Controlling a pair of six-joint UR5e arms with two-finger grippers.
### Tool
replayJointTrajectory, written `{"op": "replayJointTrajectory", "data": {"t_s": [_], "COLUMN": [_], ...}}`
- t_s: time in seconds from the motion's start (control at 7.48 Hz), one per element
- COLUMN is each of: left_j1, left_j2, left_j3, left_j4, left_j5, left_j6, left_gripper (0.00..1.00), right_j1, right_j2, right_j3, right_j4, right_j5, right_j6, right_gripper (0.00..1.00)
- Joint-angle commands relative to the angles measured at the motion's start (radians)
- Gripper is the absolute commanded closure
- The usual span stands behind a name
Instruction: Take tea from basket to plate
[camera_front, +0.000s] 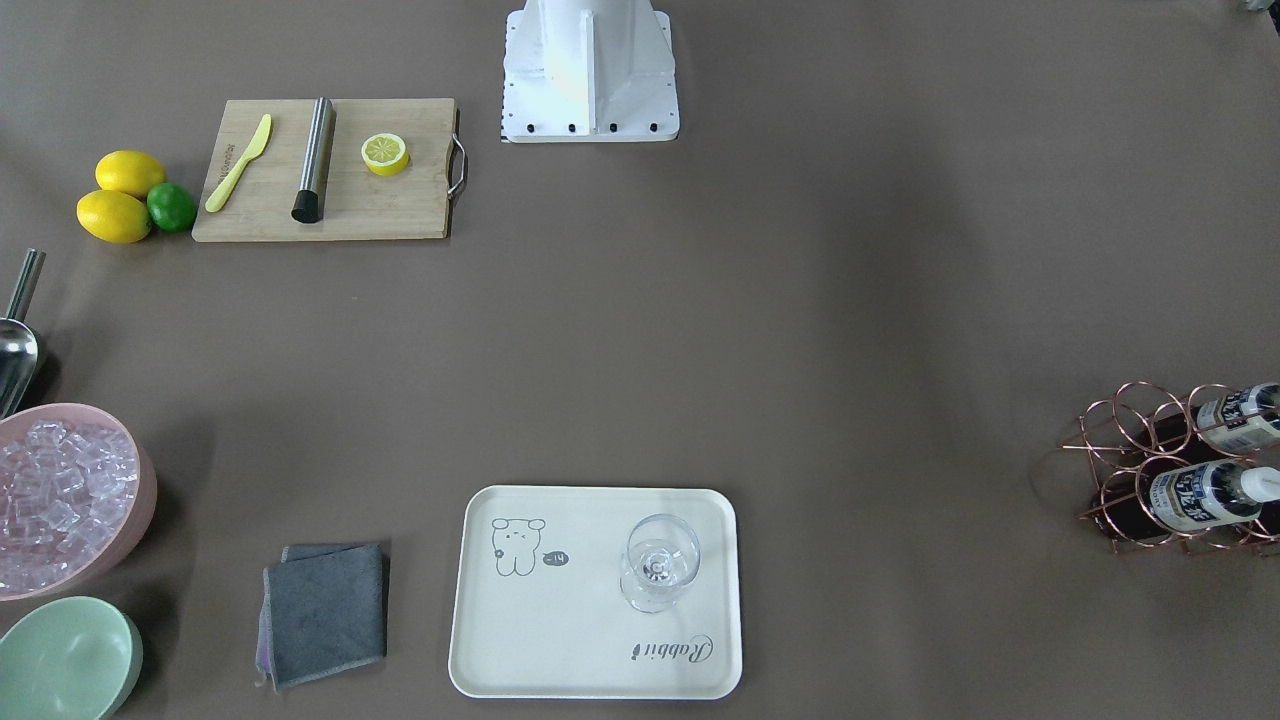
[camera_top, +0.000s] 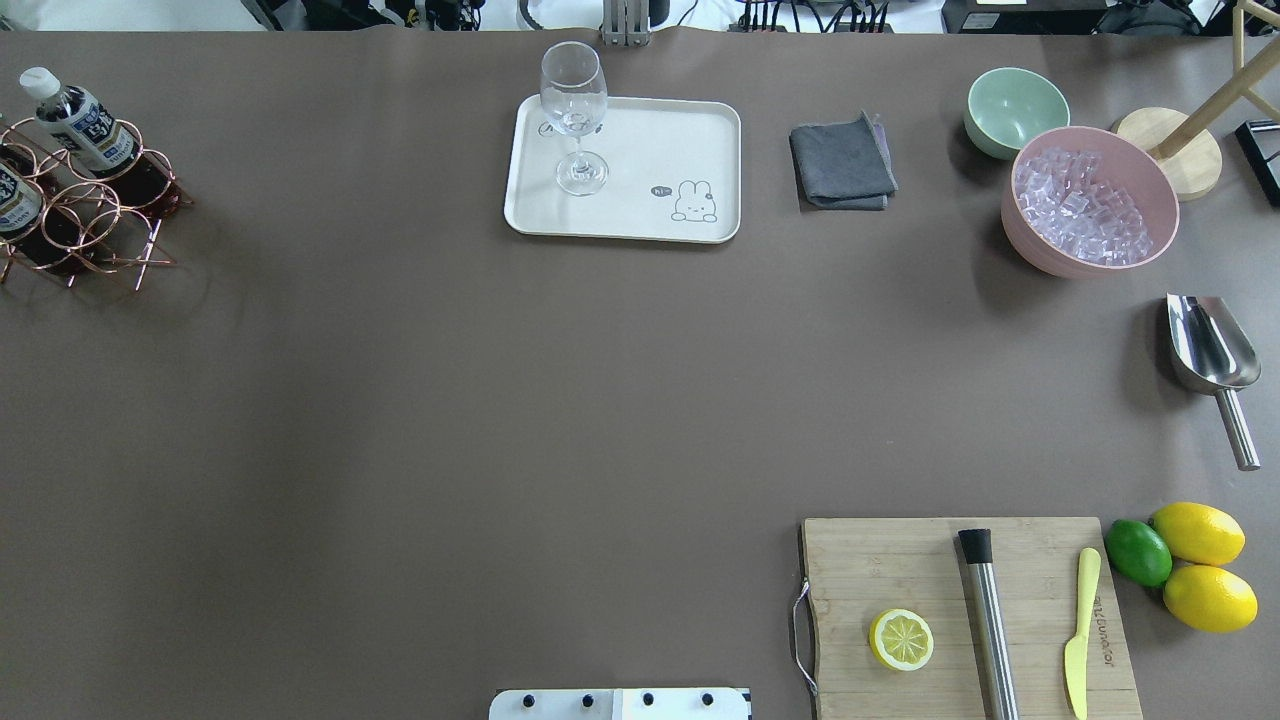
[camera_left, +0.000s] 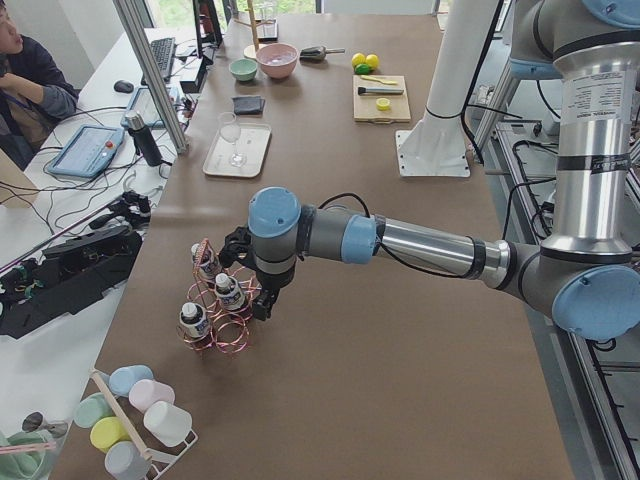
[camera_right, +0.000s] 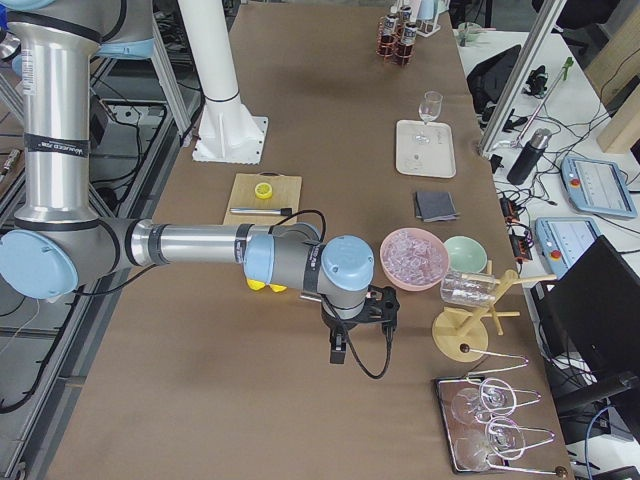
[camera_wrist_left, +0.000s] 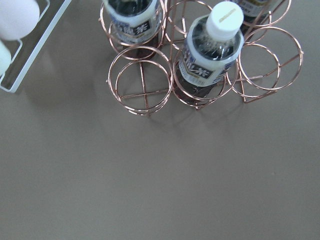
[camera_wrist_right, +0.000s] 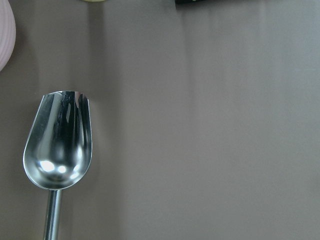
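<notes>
Three tea bottles stand in the copper wire basket (camera_left: 228, 335) at the table's left end. Two of them show in the overhead view (camera_top: 80, 120), and one with a white cap (camera_wrist_left: 212, 50) shows in the left wrist view. The left gripper (camera_left: 250, 285) hangs just beside and above the basket (camera_wrist_left: 142, 80); I cannot tell if it is open or shut. The cream plate (camera_top: 640, 210) lies at the far middle with a wine glass (camera_top: 575, 110) on it. The right gripper (camera_right: 360, 310) hovers near the metal scoop (camera_wrist_right: 57, 145); I cannot tell its state either.
A wooden cutting board (camera_top: 1040, 600) holds a lemon half, a steel muddler and a yellow knife. Two lemons and a lime (camera_top: 1138, 552) lie beside it. A pink ice bowl (camera_top: 1090, 255), a green bowl (camera_top: 1015, 105) and a grey cloth (camera_top: 842, 165) sit at the far right.
</notes>
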Motion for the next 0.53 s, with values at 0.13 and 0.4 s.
{"op": "replayJointTrajectory", "data": {"t_s": [0.13,0.4], "left_j1": [-0.071,-0.132], "left_j2": [-0.133,-0.263], "left_j3": [0.037,0.13], "left_j4": [0.102,0.184], "left_j5": [0.018,0.012], "left_j6": [0.422,0.675], "left_gripper": [0.04,0.03], "right_j1": [0.012,0.024], "right_j2": [-0.002,-0.002], "right_j3": [-0.002,-0.004], "right_j4": [0.0,0.0], "right_j5": [0.0,-0.002], "right_j6": [0.0,0.0], "right_gripper": [0.0,0.0]}}
